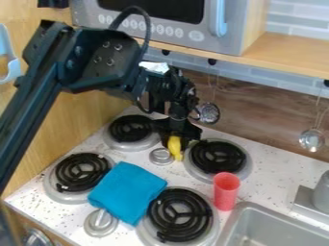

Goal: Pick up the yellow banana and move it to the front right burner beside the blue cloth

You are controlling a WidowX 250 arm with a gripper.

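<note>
My black gripper [177,136] hangs over the back of the stove, between the two rear burners. It is shut on a small yellow object [175,147], whose lower end comes down beside a round silver knob [160,156]. In front of it and to the left, a folded blue cloth [127,191] lies between the front burners, overlapping the edge of one. A red cup [225,190] stands upright to the right of the front right burner [181,215].
The rear right burner [219,157] is close to the gripper's right side. A grey sink [276,228] and faucet [320,194] are at the lower right. Utensils, including a silver ladle [312,140], hang along the back wall below a shelf [302,54].
</note>
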